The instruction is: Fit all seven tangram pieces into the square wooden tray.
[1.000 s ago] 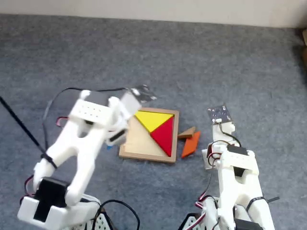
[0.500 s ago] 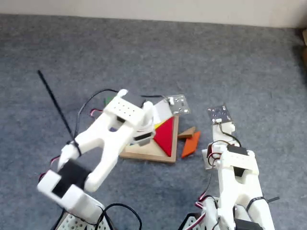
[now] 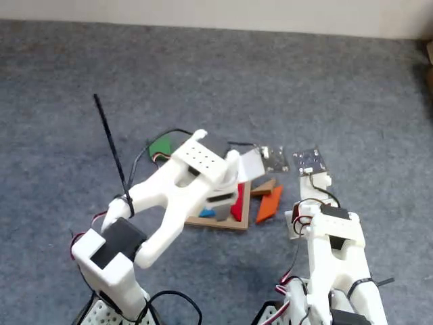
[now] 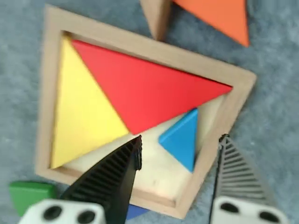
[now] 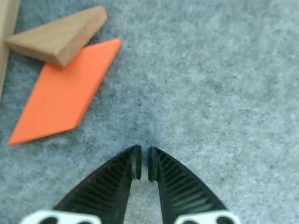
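Tray (image 4: 154, 45), square and wooden, holds three pieces: yellow triangle (image 4: 79, 107), red triangle (image 4: 145, 88) and small blue triangle (image 4: 184, 150). The left gripper (image 4: 180, 139) hangs over it with jaws spread, and the blue one is seen between them. Outside on the carpet (image 5: 210, 70) lie the orange parallelogram (image 5: 63, 93), touching a plain wooden triangle (image 5: 60, 35), and a green piece (image 4: 28, 196). The right gripper (image 5: 144, 156) — jaws pressed together — sits near the parallelogram.

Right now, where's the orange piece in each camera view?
High view: orange piece on the carpet, just right of the tray.
Left wrist view: orange piece outside the tray's rim, on the red triangle side.
Right wrist view: orange piece ahead of the right gripper.
Shared landmark: the plain wooden triangle right beside it.
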Robot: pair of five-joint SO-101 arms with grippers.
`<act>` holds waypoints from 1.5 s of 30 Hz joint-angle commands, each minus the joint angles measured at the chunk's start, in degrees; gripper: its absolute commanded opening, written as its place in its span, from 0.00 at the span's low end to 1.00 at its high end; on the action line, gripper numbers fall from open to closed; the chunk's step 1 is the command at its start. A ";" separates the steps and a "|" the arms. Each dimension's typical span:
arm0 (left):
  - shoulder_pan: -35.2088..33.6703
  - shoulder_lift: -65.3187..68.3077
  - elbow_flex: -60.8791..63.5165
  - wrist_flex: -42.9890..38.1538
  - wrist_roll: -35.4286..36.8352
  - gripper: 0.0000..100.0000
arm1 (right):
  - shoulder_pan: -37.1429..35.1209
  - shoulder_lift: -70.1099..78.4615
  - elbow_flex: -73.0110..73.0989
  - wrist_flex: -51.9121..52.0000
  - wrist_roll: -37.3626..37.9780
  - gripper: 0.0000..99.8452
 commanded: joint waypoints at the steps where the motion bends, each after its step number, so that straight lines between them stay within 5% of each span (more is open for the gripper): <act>1: -3.56 -1.63 -6.90 3.16 0.00 0.26 | 0.75 -0.48 0.48 -1.19 -0.53 0.05; 6: -9.71 -5.41 -9.45 4.84 0.44 0.26 | 0.75 -0.48 0.48 -1.19 -0.53 0.05; 20: -31.69 -6.02 -11.03 0.79 25.93 0.27 | 1.63 -0.48 1.27 -2.33 -0.53 0.05; 39: -33.89 25.63 -34.59 1.41 39.47 0.33 | 1.63 -1.01 2.24 -2.42 -0.53 0.05; 45: -33.98 32.75 -42.15 7.30 39.12 0.26 | 1.63 -1.01 2.24 -2.42 -0.53 0.05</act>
